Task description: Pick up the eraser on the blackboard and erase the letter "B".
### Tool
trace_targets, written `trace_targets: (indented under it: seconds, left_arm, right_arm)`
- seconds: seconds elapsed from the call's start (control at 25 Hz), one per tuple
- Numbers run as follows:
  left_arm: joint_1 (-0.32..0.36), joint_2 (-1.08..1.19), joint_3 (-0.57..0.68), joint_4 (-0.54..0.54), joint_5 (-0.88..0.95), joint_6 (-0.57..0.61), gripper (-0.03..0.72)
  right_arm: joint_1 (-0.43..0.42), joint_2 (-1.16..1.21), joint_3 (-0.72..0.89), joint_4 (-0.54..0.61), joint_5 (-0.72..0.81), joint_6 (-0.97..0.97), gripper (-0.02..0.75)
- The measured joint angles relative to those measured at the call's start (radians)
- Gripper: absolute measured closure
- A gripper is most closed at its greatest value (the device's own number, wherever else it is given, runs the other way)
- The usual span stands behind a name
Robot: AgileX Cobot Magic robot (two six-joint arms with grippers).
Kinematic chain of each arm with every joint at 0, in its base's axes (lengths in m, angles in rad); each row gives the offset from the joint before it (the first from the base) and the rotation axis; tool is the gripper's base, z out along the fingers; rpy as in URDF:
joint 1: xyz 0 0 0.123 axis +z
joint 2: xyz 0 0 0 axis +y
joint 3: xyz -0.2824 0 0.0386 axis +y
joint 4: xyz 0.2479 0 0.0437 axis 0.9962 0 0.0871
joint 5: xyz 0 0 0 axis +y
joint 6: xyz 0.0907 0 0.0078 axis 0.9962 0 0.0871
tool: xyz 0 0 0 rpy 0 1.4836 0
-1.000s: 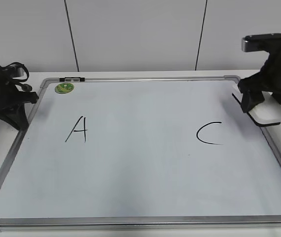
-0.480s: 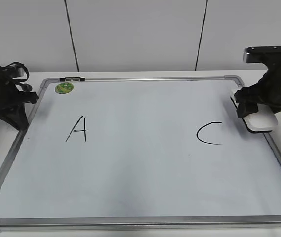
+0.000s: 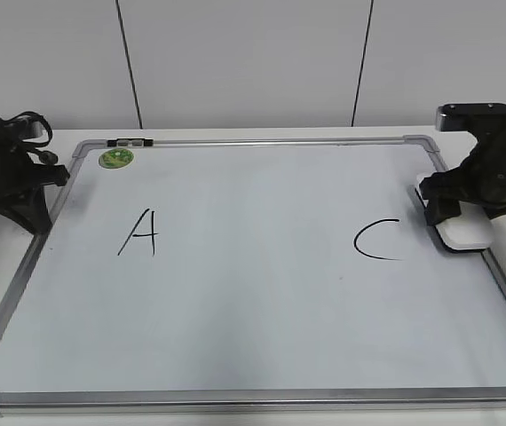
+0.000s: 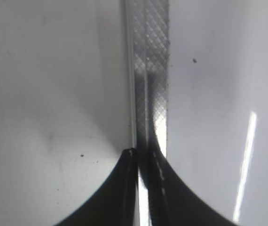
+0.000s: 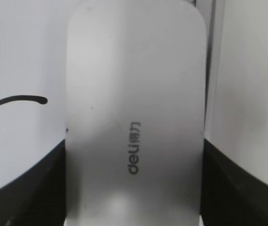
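Exterior view: your right gripper has lowered the eraser over the last second onto the blackboard at its right edge, beside the "C". Its jaws remain clamped on the eraser. No "B" shows, so you look finished; the left gripper's jaws sit nearly closed, empty
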Motion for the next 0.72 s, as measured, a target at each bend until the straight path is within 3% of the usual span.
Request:
trace_targets:
  seconds: [0.72]
  left_arm:
    - [0.0,0.0,0.0,0.0,0.0,0.0,0.642]
  right_arm:
    - [-0.007,0.025,0.0,0.0,-0.02,0.004,0.211]
